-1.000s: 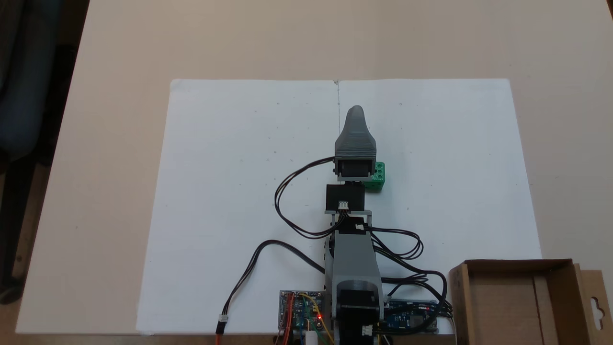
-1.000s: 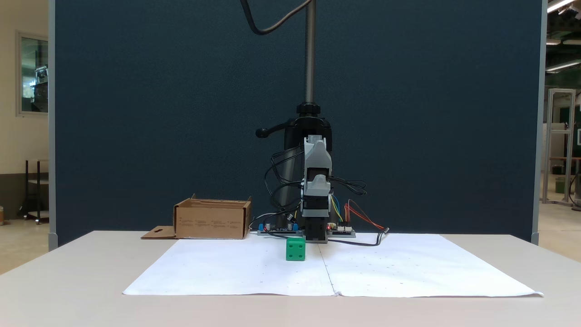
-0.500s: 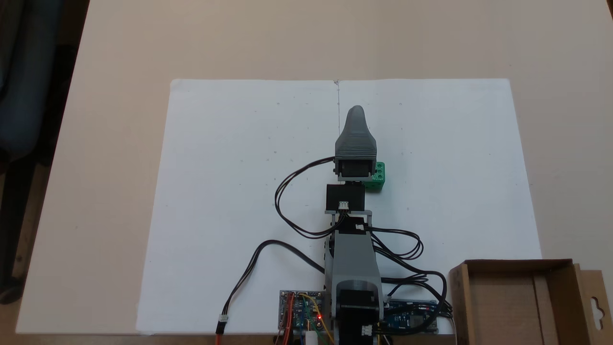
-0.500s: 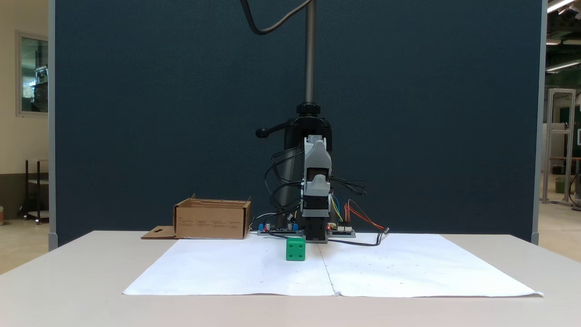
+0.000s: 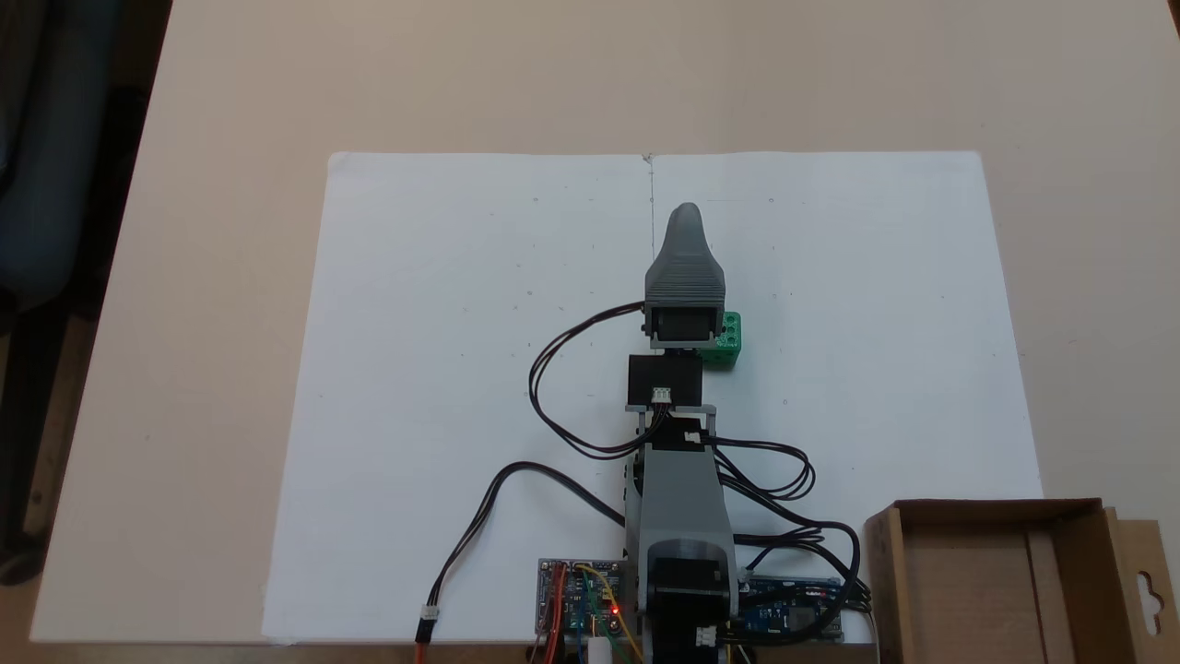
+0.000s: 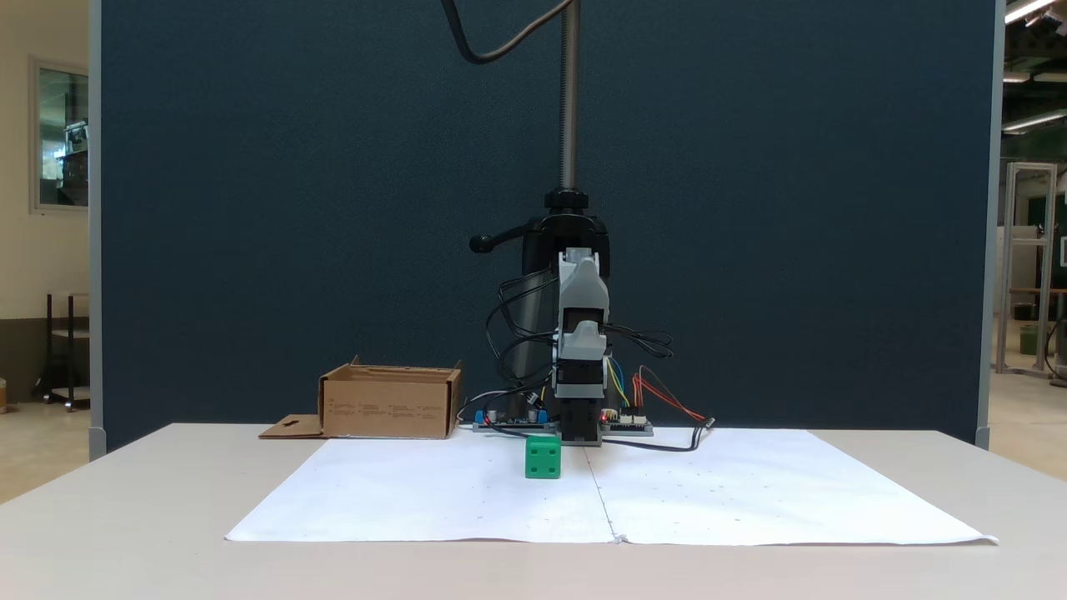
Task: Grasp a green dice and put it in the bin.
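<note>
Hiding half the green dice point(image 5: 727, 338) | gripper point(image 5: 685, 214) | front: dice whole point(image 6: 543, 458)

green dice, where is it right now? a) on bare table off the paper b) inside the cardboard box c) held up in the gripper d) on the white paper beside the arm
d: the green dice sits on the white paper next to the arm, apart from the cardboard box.
</note>
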